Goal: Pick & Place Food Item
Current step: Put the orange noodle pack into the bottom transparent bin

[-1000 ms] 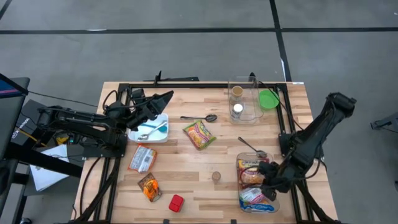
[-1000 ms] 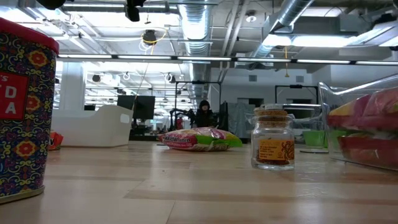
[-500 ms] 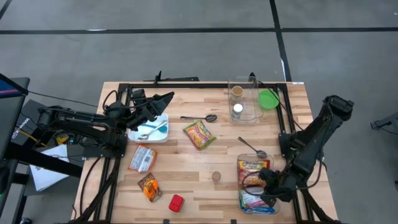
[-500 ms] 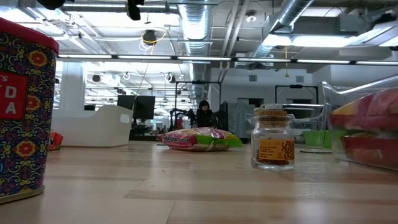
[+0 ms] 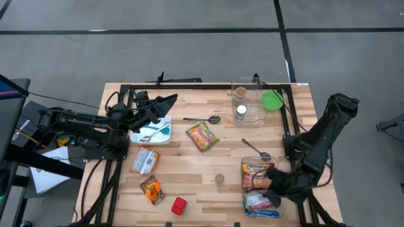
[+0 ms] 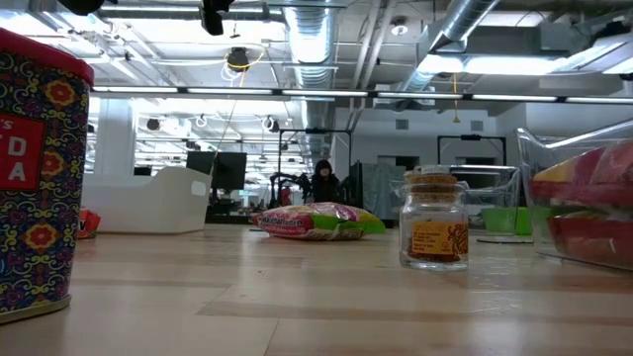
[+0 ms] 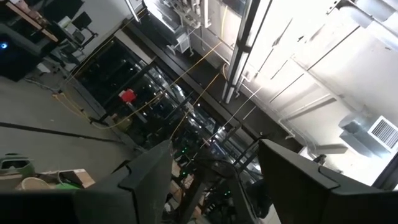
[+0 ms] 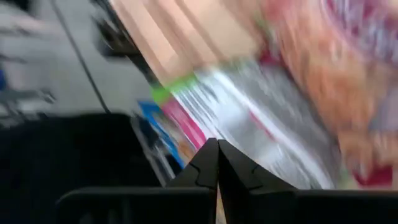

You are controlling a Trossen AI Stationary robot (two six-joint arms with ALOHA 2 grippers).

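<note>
A clear bin (image 5: 243, 189) at the table's near right holds several food packets (image 5: 254, 171). My right gripper (image 5: 273, 192) is shut and points down into the bin's near right part, above a silver packet (image 8: 249, 118). More food lies loose on the table: a yellow-green noodle packet (image 5: 202, 135), a red-and-white packet (image 5: 145, 159) and an orange packet (image 5: 151, 189). My left gripper (image 5: 170, 99) is open and tipped upward above the white tray (image 5: 163, 120) at the far left, with nothing between its fingers (image 7: 143, 180). My right gripper's shut fingers (image 8: 205, 163) come from above, slanting down over the packets in the bin. The hand hides the fingertips in the high view and the wrist view is blurred, so I cannot tell whether they touch a packet or the bin.
A red can (image 5: 179, 205) and a small jar (image 5: 219, 178) stand near the front. One spoon (image 5: 202, 119) lies beside the tray, another (image 5: 255, 150) lies by the bin. A clear container (image 5: 247, 101) with jars and a green lid (image 5: 273, 101) sit at the far right.
My right gripper has gone a little toward the table's near edge over the bin and has rolled about its own line, staying shut. In the low view the bin with its packets has shifted slightly toward the table's right edge.
</note>
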